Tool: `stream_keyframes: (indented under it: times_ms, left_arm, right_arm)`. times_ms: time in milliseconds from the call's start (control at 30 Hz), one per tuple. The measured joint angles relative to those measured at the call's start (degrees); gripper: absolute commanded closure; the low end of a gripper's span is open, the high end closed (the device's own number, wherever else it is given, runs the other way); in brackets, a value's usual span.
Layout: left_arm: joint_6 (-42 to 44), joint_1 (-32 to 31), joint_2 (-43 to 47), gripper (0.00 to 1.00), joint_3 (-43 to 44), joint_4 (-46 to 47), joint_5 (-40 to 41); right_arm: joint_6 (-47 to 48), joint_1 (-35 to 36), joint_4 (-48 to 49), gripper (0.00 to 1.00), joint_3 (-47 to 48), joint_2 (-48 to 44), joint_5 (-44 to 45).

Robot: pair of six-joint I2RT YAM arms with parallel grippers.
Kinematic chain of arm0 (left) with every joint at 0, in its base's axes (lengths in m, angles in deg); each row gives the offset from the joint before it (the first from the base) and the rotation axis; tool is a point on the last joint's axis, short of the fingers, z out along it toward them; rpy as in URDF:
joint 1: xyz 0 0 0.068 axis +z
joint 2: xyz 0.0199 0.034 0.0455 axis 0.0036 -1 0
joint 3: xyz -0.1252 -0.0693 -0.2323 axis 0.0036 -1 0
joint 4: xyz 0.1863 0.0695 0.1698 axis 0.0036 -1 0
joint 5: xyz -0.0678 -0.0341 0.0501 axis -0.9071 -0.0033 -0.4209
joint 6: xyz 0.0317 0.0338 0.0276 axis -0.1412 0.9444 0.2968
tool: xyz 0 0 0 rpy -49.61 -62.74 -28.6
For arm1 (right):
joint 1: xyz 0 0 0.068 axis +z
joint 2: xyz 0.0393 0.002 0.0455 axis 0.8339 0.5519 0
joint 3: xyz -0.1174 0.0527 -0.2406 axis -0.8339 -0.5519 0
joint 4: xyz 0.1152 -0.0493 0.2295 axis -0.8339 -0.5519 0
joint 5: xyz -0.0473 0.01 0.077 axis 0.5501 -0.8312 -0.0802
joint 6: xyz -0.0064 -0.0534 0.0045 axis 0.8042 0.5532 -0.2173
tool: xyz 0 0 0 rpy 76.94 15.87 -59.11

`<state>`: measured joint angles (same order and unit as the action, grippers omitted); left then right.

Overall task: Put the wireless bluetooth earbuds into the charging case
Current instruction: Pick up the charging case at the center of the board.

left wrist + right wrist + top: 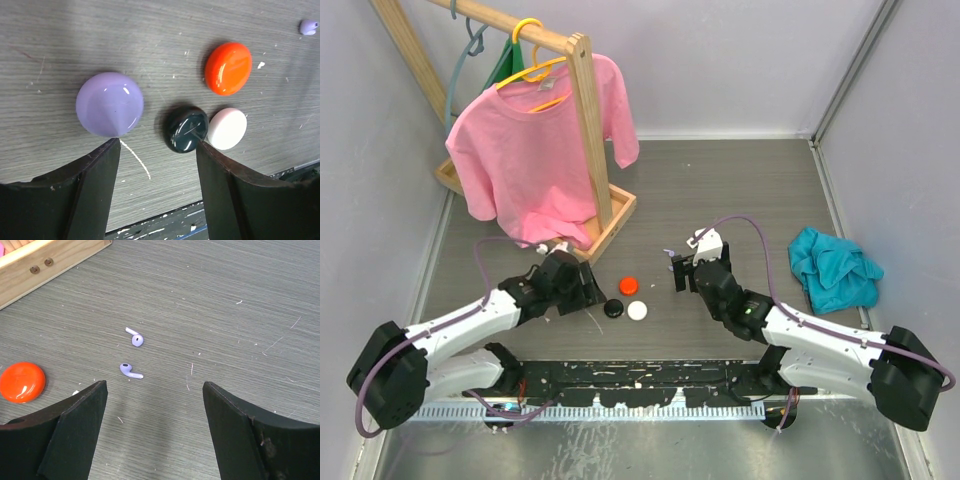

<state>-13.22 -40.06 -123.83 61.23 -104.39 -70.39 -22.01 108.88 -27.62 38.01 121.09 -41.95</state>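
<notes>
- While the left fingers (95,200) stand spread and empty, a purple case (109,103) lies at their 10 o'clock.
- The right fingers (75,430) gape empty too; two purple earbuds (131,371) lie on the table (225,315) at their 11 o'clock.

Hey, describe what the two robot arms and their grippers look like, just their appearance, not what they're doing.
The left arm and the right arm both have white tubular links between bulky black joints. A thin purple cable loops along each. The left gripper and the right gripper have matte black, wedge-shaped fingers.
</notes>
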Motion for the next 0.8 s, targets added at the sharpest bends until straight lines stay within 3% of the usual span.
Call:
stream_keyframes:
  times_ms: [367,800]
  left_arm:
    - [9.5,-0.6,-0.2,0.35,8.5,-11.8,8.2]
    - [12.9,-0.7,-9.6,0.35,9.1,-11.5,10.7]
  right_arm:
    - [0.0,0.0,0.0,0.17,0.0,0.3,0.0]
    - [0.0,0.0,0.2,0.17,0.0,1.3,-0.2]
